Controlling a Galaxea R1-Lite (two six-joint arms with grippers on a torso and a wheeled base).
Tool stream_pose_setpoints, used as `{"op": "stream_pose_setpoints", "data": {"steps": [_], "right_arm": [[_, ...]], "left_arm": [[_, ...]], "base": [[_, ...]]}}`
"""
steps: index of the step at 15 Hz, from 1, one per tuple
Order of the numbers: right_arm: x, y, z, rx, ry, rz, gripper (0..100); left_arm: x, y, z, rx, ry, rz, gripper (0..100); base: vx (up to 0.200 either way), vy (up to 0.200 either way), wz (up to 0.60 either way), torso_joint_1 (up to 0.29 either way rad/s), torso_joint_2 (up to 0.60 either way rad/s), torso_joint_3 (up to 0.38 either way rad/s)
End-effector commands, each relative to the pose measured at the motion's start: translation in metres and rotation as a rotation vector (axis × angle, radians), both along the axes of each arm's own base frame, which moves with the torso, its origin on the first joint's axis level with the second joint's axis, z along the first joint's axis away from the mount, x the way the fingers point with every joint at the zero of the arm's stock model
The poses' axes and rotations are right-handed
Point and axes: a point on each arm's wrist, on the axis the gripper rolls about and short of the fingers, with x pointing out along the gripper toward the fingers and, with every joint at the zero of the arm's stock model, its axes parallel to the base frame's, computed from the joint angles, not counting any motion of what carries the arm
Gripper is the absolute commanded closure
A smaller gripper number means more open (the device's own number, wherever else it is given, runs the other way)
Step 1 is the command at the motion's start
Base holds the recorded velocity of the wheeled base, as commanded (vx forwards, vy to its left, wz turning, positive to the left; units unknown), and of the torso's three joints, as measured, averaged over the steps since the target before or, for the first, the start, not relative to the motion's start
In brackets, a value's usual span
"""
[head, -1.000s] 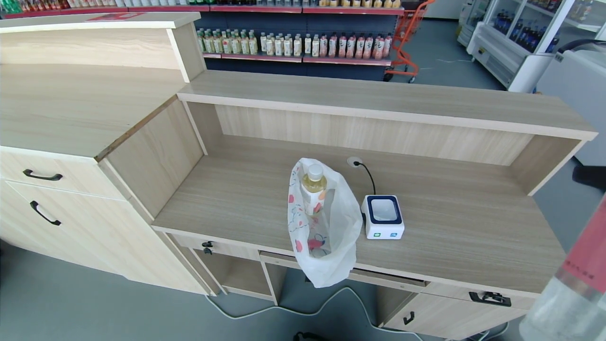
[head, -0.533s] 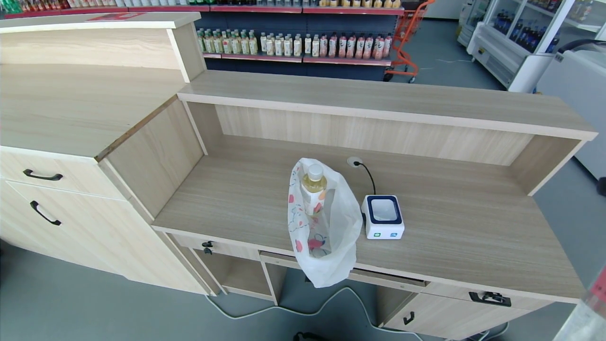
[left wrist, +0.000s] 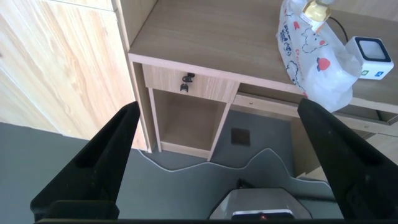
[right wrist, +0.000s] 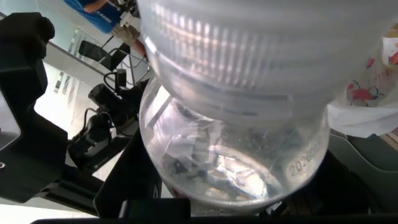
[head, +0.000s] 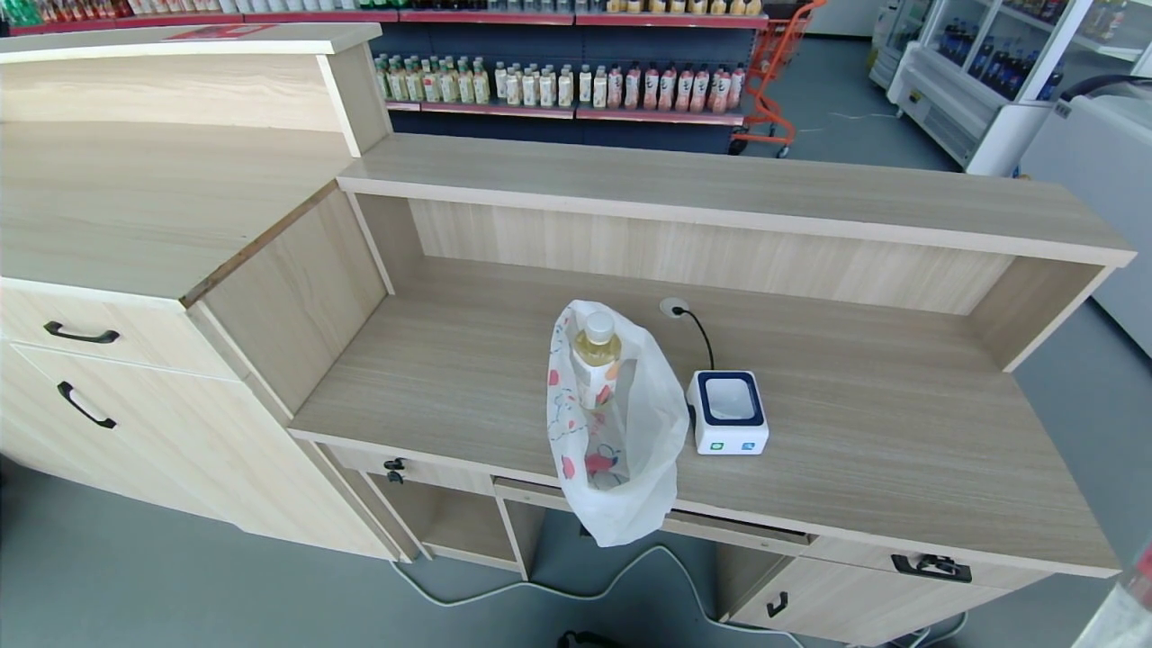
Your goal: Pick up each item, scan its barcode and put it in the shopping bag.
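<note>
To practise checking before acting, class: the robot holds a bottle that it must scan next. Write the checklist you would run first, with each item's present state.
1. Clear bottle held in right gripper: ok.
2. Barcode turned toward scanner: cannot tell.
3. Scanner window bare and facing up: ok.
4. Shopping bag mouth open beside scanner: ok.
5. Room in bag beside tea bottle: cannot tell.
6. Left gripper open, off the counter: ok.

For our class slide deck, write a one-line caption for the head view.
A drink bottle stands in the shopping bag on the wooden checkout counter, beside the barcode scanner.
</note>
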Motion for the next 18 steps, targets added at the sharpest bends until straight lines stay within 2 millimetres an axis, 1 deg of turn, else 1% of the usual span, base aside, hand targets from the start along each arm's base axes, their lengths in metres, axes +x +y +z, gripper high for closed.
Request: {"op": "stream_pose_setpoints", "data": {"steps": [1,3,5,7,8,9,11,13,15,16,17,18], "right_arm": [[0.001,0.000,0.000,-0.006,-0.005,-0.002,100],[-0.001,-0.001,-0.002,-0.037,-0.024,-0.005,100],[0.003,0.000,-0.007,-0.104,-0.080,-0.031,100],[0.024,0.001,-0.023,-0.314,-0.201,-0.245,100],[0.033,0.001,-0.029,-0.386,-0.234,-0.300,100],[0.049,-0.002,-0.037,-0.446,-0.256,-0.391,100],[0.083,-0.009,-0.051,-0.573,-0.369,-0.498,100],[0.119,-0.025,-0.065,-0.740,-0.495,-0.589,100],[0.143,-0.038,-0.079,-0.897,-0.609,-0.615,100],[0.152,-0.043,-0.082,-0.941,-0.647,-0.609,100],[0.168,-0.048,-0.087,-0.977,-0.714,-0.566,100],[0.188,-0.051,-0.095,-0.964,-0.811,-0.475,100]], "left_arm": [[0.000,0.000,0.000,0.000,0.000,0.001,0],[0.000,0.000,0.000,0.000,0.000,0.000,0],[0.000,0.000,0.000,0.000,0.000,0.000,0],[0.000,0.000,0.000,0.000,0.000,0.000,0],[0.000,0.000,0.000,0.000,0.000,0.000,0],[0.000,0.000,0.000,0.000,0.000,0.000,0],[0.000,0.000,0.000,0.000,0.000,0.000,0],[0.000,0.000,0.000,0.000,0.000,0.000,0],[0.000,0.000,0.000,0.000,0.000,0.000,0],[0.000,0.000,0.000,0.000,0.000,0.000,0],[0.000,0.000,0.000,0.000,0.000,0.000,0],[0.000,0.000,0.000,0.000,0.000,0.000,0]], "base": [[0.000,0.000,0.00,0.000,0.00,0.000],[0.000,0.000,0.00,0.000,0.00,0.000],[0.000,0.000,0.00,0.000,0.00,0.000],[0.000,0.000,0.00,0.000,0.00,0.000],[0.000,0.000,0.00,0.000,0.00,0.000],[0.000,0.000,0.00,0.000,0.00,0.000],[0.000,0.000,0.00,0.000,0.00,0.000],[0.000,0.000,0.00,0.000,0.00,0.000],[0.000,0.000,0.00,0.000,0.00,0.000],[0.000,0.000,0.00,0.000,0.00,0.000],[0.000,0.000,0.00,0.000,0.00,0.000],[0.000,0.000,0.00,0.000,0.00,0.000]]}}
